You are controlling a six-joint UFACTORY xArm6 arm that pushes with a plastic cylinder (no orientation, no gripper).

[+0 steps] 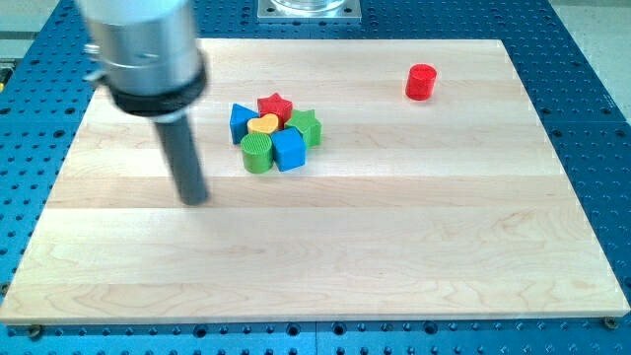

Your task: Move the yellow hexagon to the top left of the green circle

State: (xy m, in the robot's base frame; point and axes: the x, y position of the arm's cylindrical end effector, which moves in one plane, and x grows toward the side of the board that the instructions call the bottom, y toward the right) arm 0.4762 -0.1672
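A tight cluster of blocks sits left of the board's middle. In it, the green circle (pixel 257 152) is at the lower left. A yellow block (pixel 263 125) lies just above it; its shape looks more like a heart than a hexagon. A red star (pixel 275 106) is at the top, a green star (pixel 306 126) at the right, a blue block (pixel 241 120) at the left and a blue cube (pixel 289 150) at the lower right. My tip (pixel 195 197) rests on the board to the left of and below the cluster, apart from every block.
A red cylinder (pixel 421 82) stands alone near the view's top right. The wooden board (pixel 394 247) lies on a blue perforated table. The arm's grey body fills the view's top left.
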